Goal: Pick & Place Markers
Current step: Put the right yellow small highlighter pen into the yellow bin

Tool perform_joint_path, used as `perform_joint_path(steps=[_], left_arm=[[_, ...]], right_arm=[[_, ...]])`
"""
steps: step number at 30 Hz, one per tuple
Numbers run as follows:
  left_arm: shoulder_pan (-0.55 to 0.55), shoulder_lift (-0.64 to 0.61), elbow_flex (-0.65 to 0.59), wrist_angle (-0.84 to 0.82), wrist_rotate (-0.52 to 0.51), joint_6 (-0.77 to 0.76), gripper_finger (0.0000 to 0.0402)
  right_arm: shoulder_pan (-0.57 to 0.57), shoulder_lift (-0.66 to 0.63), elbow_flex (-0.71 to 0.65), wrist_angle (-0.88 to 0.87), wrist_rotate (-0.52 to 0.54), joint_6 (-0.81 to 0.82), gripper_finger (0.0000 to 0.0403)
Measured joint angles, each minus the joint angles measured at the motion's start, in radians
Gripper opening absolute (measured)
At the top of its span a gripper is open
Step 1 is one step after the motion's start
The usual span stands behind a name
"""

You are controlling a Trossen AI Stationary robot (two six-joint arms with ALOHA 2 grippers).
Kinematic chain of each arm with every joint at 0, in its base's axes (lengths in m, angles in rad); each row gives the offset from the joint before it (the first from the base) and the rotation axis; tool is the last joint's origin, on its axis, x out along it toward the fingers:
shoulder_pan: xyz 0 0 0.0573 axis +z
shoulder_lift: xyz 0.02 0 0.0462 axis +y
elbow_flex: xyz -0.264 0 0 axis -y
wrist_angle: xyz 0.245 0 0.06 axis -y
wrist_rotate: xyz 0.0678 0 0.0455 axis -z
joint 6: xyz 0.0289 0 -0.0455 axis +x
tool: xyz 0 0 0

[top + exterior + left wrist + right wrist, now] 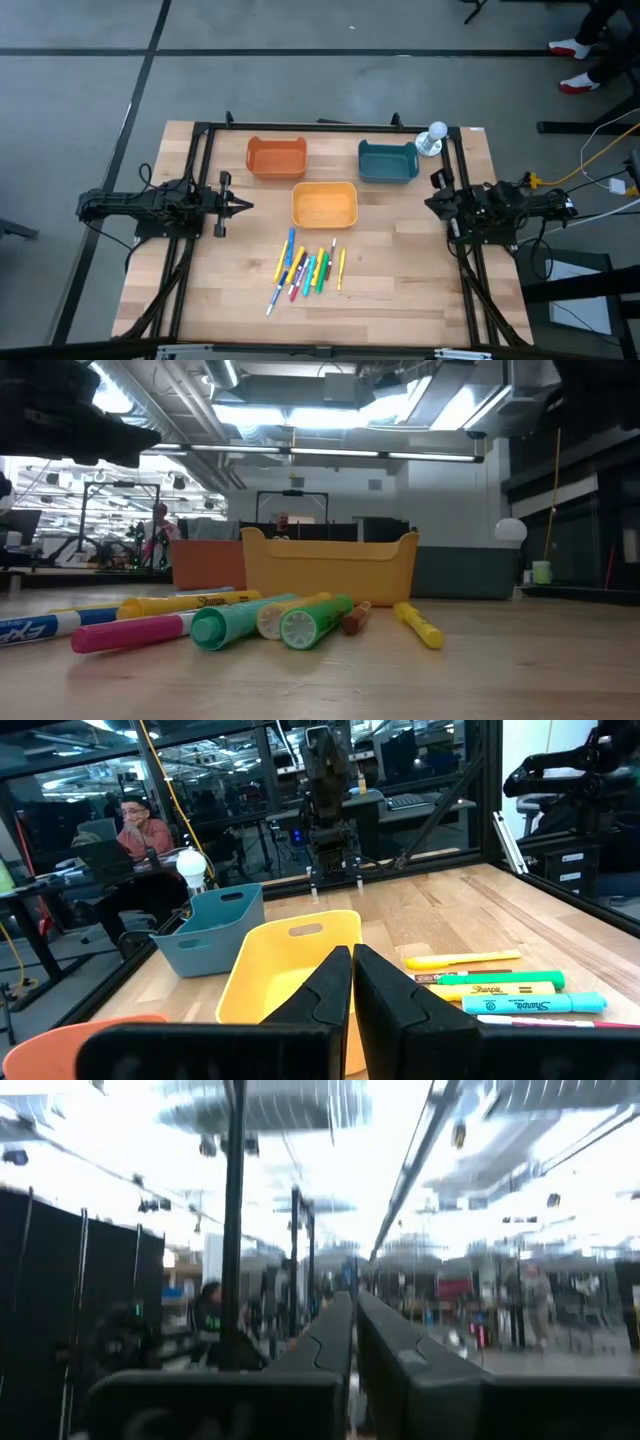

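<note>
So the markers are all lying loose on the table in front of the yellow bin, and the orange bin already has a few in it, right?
Not quite: the high view shows the orange bin empty. The markers do all lie loose on the table in front of the yellow bin.

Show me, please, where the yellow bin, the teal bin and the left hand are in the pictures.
yellow bin (324, 205): high view, on its bare floor.
teal bin (388, 161): high view, on its inside floor.
left hand (244, 206): high view, at its shut fingertips, left of the yellow bin.
</note>
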Motion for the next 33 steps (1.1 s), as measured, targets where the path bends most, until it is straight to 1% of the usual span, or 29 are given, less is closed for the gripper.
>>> perform_joint_path(steps=[3, 12, 20, 24, 28, 33], left_arm=[[0.0, 0.0, 0.0, 0.0, 0.0, 0.0, 0.0009], [0.0, 0.0, 0.0, 0.0, 0.0, 0.0, 0.0013], [0.0, 0.0, 0.0, 0.0, 0.0, 0.0, 0.0008], [0.0, 0.0, 0.0, 0.0, 0.0, 0.0, 0.0012], [0.0, 0.0, 0.0, 0.0, 0.0, 0.0, 0.0012], [0.0, 0.0, 0.0, 0.0, 0.0, 0.0, 0.0008]], right_arm=[[0.0, 0.0, 0.0, 0.074, 0.0, 0.014, 0.0021], [0.0, 0.0, 0.0, 0.254, 0.0, 0.173, 0.0021], [0.0, 0.0, 0.001, 0.373, 0.001, 0.178, 0.0021], [0.0, 0.0, 0.04, 0.382, 0.012, 0.151, 0.0021], [0.0, 0.0, 0.094, 0.363, 0.075, 0.138, 0.0021], [0.0, 0.002, 0.154, 0.346, 0.08, 0.107, 0.0021]])
